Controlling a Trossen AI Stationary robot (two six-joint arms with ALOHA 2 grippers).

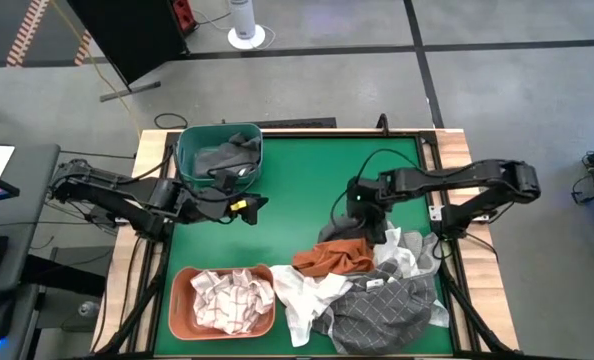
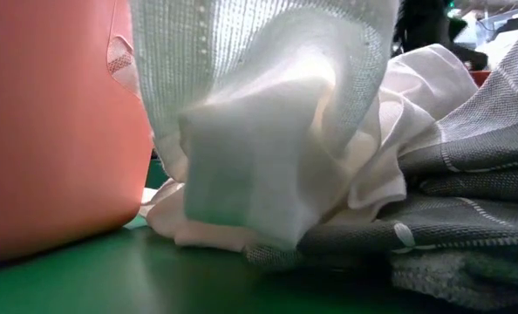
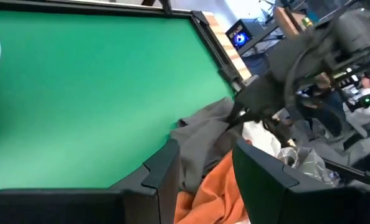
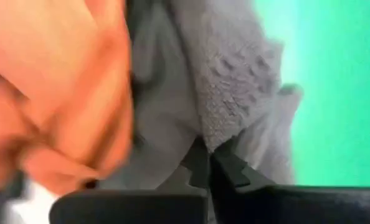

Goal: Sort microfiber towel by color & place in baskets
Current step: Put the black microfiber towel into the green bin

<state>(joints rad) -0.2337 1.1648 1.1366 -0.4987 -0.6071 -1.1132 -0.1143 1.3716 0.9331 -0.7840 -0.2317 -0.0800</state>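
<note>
A green table point(image 1: 297, 190) holds two baskets on its left side: a teal tub point(image 1: 218, 155) at the far edge with dark grey cloth inside, and a salmon tub point(image 1: 222, 300) at the near edge holding pale checked cloths. A heap of unsorted towels lies at the near right: a rust cloth point(image 1: 332, 260), white cloths point(image 1: 302, 295), a grid-lined grey cloth point(image 1: 382, 310), and a plain grey cloth point(image 4: 235, 87) at the heap's far edge.

The right gripper point(image 4: 211, 167) is down on that grey cloth. Its fingers appear closed, toothed tips meeting on a fold of it. The left gripper point(image 1: 245, 205) hangs just beside the teal tub, over bare table, fingers apart and holding nothing.

Risks, as judgement: the rust cloth lies pressed against the grey one, so a lift may drag it along and carry the wrong colour to the teal tub. The pinch seems to catch only a thin fold near the edge, so the cloth may slip free mid-carry. A trailing corner could also snag the heap and pull white cloths off the near edge. The two arms are near enough that a carry toward the teal tub could crowd the left gripper.
</note>
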